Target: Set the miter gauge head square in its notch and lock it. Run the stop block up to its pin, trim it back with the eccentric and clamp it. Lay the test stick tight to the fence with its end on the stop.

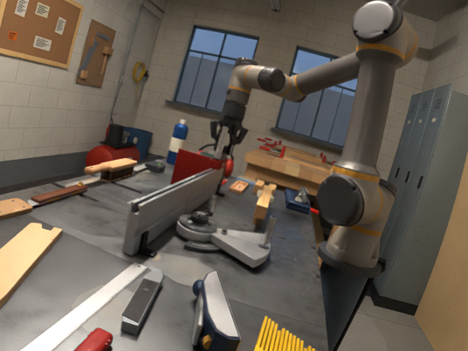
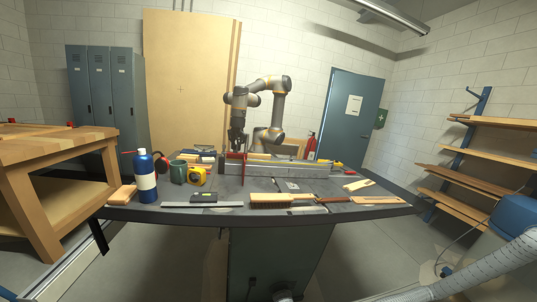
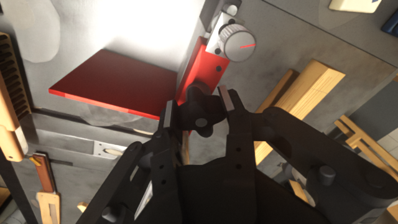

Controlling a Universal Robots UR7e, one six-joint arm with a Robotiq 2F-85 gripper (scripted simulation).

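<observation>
On the saw table the long grey miter fence stands on edge, with the round gauge head and its grey bar behind it. Near the fence's far end sits the red stop block, its flat red plate reaching out over the table. Beside the block is a grey knurled eccentric dial with a red mark. My gripper hangs straight down over the block, closed on its black lobed clamp knob. A pale test stick lies behind the fence.
Behind the table are a wooden workbench, grey lockers and a leaning sheet of board. On the table lie a blue bottle, green mug, yellow tape measure, a brush, steel rule and a blue plane.
</observation>
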